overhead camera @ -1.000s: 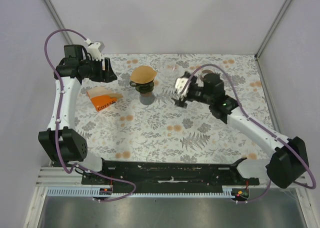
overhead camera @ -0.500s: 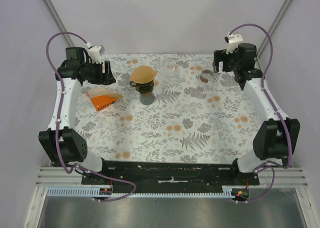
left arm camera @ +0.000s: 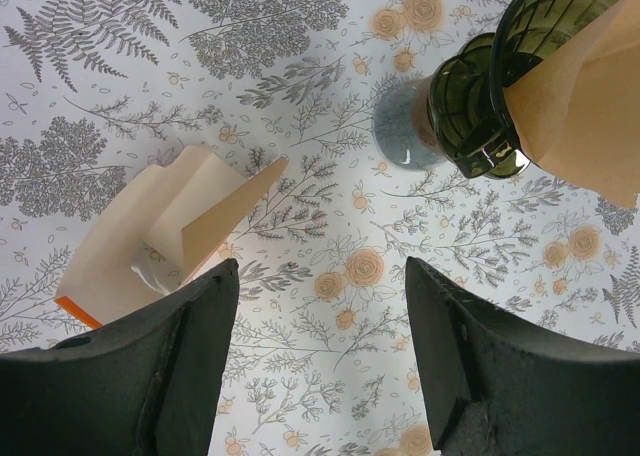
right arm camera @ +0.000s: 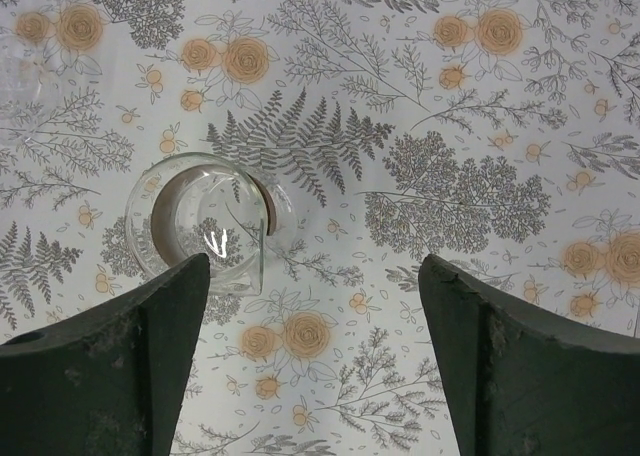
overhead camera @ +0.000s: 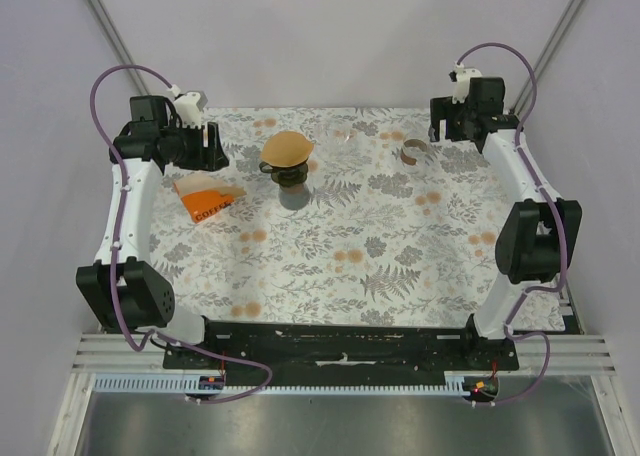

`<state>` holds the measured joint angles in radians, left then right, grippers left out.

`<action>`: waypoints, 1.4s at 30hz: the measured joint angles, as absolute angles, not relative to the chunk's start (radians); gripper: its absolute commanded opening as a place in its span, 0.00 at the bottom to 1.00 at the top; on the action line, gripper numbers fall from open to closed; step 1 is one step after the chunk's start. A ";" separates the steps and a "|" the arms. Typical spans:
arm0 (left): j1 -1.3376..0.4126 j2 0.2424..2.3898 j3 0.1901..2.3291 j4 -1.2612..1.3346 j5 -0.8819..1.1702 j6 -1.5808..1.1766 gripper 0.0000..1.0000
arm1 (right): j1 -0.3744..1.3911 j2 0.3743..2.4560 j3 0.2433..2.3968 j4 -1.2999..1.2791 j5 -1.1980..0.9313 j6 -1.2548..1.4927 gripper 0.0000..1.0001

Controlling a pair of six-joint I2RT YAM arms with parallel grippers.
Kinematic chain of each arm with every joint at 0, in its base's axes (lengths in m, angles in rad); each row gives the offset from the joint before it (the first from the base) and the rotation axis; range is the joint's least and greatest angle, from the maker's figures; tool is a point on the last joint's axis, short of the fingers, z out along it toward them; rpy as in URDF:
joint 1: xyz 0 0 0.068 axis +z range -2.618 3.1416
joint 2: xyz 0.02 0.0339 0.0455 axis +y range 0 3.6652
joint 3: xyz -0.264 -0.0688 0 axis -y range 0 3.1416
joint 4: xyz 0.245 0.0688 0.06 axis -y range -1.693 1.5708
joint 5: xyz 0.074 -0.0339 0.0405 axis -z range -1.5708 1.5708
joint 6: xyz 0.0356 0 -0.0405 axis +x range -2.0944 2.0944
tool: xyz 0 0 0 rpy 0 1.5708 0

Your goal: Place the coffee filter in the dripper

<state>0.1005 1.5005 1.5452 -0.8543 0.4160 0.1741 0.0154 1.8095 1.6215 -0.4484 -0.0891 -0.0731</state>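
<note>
- Coffee filter (overhead camera: 288,147) sits in the mouth of the dripper (overhead camera: 289,174), its brown cone spread above the green rim. In my left wrist view one edge overhangs that rim, so I judge it placed but perhaps not pressed home.
- My left pincer (left arm camera: 320,276) hangs wide and empty to the left of the dripper, above the filter pack (left arm camera: 140,241) lying on the bench (overhead camera: 380,246).
- My right pincer (right arm camera: 315,271) is likewise wide and holds nothing, well to the right of the dripper, over a small glass (right arm camera: 200,226).
- Risk: a loose, lopsided cone could tip out if either arm brushes the dripper. A clumsy reach to seat it might crumple the paper or topple the dripper.
</note>
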 measured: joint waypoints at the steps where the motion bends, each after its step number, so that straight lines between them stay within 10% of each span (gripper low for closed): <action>1: 0.101 1.501 1.545 -0.854 0.415 0.175 0.74 | 0.015 1.819 1.640 -0.466 -0.089 -0.076 0.92; 31: 0.101 1.510 1.557 -0.858 0.370 0.207 0.73 | 0.024 1.958 1.805 -0.653 -0.204 -0.080 0.78; 35: 0.101 1.510 1.557 -0.858 0.370 0.210 0.73 | 0.027 2.018 1.834 -0.662 -0.199 -0.084 0.61; 42: 0.101 1.510 1.557 -0.858 0.370 0.212 0.73 | 0.035 2.105 1.865 -0.696 -0.202 -0.111 0.03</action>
<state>0.1009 1.5105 1.5566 -0.8581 0.3698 0.2119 0.0353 2.1052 1.8652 -0.6960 -0.2020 -0.1112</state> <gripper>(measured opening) 0.736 0.166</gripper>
